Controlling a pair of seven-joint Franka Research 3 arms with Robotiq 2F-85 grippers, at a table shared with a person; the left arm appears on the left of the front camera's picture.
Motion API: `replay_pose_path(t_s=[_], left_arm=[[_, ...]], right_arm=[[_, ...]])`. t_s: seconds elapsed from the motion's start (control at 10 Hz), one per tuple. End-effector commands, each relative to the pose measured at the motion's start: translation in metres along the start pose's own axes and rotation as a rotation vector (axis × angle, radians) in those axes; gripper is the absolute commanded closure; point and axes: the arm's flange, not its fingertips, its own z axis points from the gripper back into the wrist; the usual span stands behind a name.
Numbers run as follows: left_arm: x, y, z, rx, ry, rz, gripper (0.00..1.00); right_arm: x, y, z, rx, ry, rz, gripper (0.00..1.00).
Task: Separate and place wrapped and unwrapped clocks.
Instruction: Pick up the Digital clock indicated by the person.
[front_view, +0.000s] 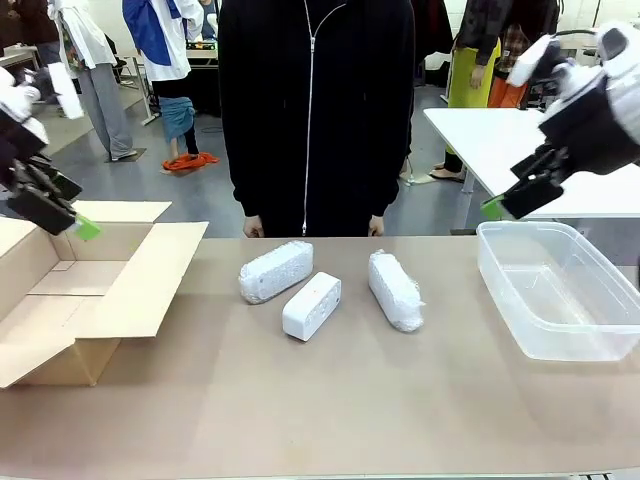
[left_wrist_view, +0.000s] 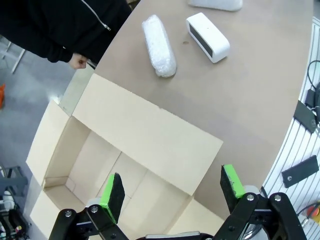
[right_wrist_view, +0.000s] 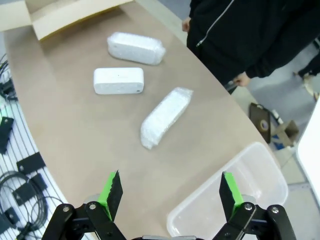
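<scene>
Left gripper (left_wrist_view: 171, 187) spread wide, empty, over cardboard box (left_wrist_view: 150, 135) at left; right gripper (right_wrist_view: 170, 192) equally wide, empty, near clear plastic tub (right_wrist_view: 260, 175) at right.

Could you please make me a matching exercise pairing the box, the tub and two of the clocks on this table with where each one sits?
Things:
1. cardboard box
2. clear plastic tub
3. bare white clock
4. bubble-wrapped clock nearest the tub

Places:
A. middle of the row of three
B. robot's right end of the table
C. robot's-right end of the row of three
D. robot's left end of the table, flaps open

Pairs: 1-D, 2-B, 3-A, 4-C
</scene>
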Motion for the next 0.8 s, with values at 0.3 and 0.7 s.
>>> replay_pose_path(t_s=[0.3,0.7], left_arm=[[-0.04,0.023,0.036,-0.105,-0.191,-0.107,0.0],[-0.091,0.049,0.064,-0.074,-0.248,-0.087,0.0]], right_arm=[[-0.079,-0.011,0.018,0.064,-0.123,0.06,0.0],[-0.123,-0.024,0.035,0.075,-0.268,0.029,0.0]])
